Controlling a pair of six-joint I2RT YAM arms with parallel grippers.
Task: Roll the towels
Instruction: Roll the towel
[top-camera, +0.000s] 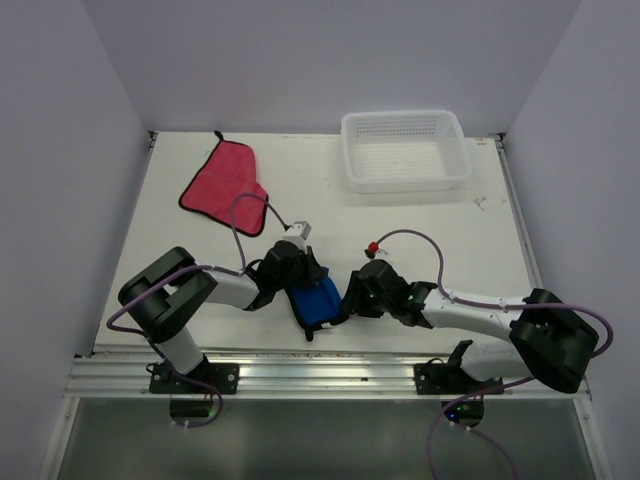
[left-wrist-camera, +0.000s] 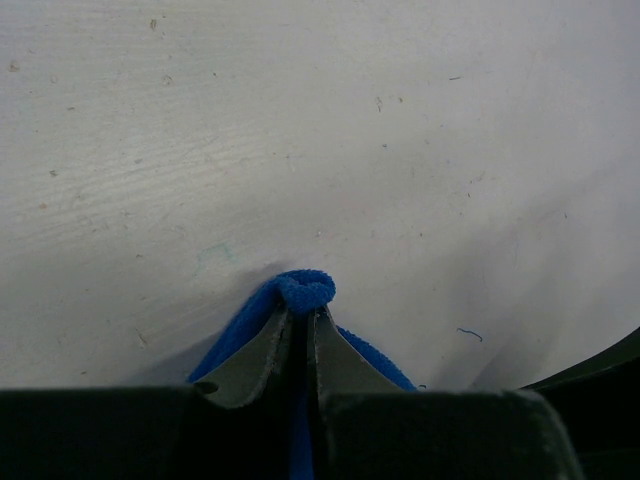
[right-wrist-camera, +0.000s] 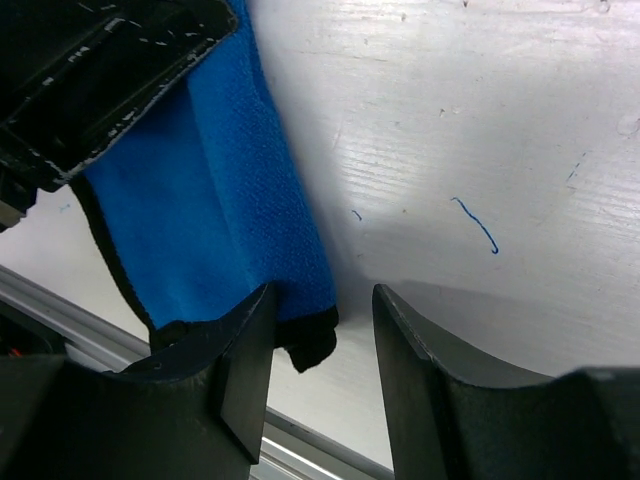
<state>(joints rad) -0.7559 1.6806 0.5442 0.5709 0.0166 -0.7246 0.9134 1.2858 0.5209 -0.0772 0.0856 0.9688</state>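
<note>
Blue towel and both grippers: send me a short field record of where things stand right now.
blue towel: near side, between the two arms, bunched up, no tidy roll seen
left gripper: shut, pinching a fold of the blue towel
right gripper: open, the towel's dark-edged corner beside one finger
pink-red towel: lying flat at far left, no gripper on it
basket: far right, no towel in it

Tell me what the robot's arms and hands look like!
The left arm and right arm are white tubes with chunky black joints and black bases. A thin purple cable loops along each one. The left hand and right hand each have two dark fingers, flat on the inside and pointed at the tips.
</note>
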